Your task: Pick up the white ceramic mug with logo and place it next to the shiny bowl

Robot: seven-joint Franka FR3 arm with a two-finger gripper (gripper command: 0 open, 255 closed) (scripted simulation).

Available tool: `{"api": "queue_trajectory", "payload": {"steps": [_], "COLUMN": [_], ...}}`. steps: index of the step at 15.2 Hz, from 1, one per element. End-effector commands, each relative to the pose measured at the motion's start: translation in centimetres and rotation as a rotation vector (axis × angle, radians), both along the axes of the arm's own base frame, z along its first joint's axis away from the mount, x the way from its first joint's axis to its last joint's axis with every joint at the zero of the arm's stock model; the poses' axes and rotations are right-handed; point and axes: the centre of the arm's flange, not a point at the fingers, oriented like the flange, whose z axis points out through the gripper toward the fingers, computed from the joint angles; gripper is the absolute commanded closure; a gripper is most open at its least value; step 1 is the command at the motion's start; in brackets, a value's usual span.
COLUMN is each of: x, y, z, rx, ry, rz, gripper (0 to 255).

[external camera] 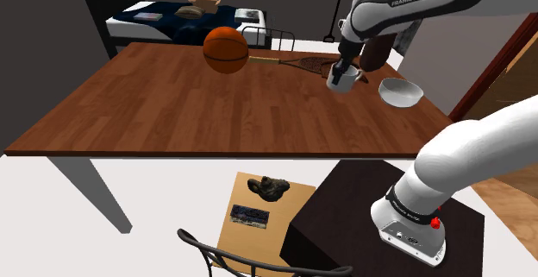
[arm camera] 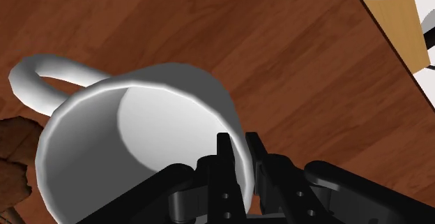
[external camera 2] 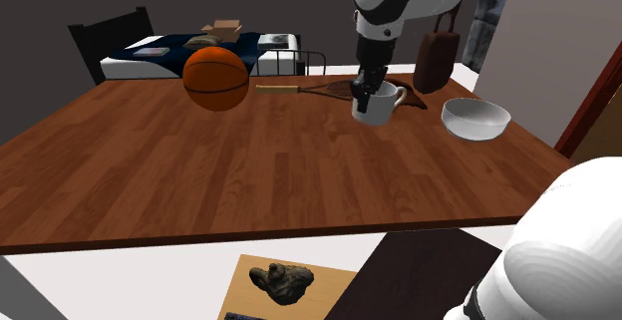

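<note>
Mug (external camera 2: 377,109) clamped by its rim in the gripper (arm camera: 238,146), seemingly raised off the table (external camera 2: 199,173) near the bowl (external camera 2: 475,119); lowering and release outstanding.

The surface (external camera: 172,103) is viewed from above beside the stand (external camera: 336,215) in the shoulder view, and lower and nearer (facing much the same way, the far bed (external camera 2: 169,49) shared) in the second exterior view. The wrist view is held close over the mug (arm camera: 139,132).
</note>
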Motion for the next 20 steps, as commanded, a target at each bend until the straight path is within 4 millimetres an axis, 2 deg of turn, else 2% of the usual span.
{"api": "queue_trajectory", "payload": {"steps": [1,20], "x": [-2.1,-21.5], "y": [-1.7,-17.7], "z": [0.1,0.2], "rx": [0.0,0.0], "ry": [0.0,0.0], "rz": [0.001,0.001], "gripper": [255,255]}}
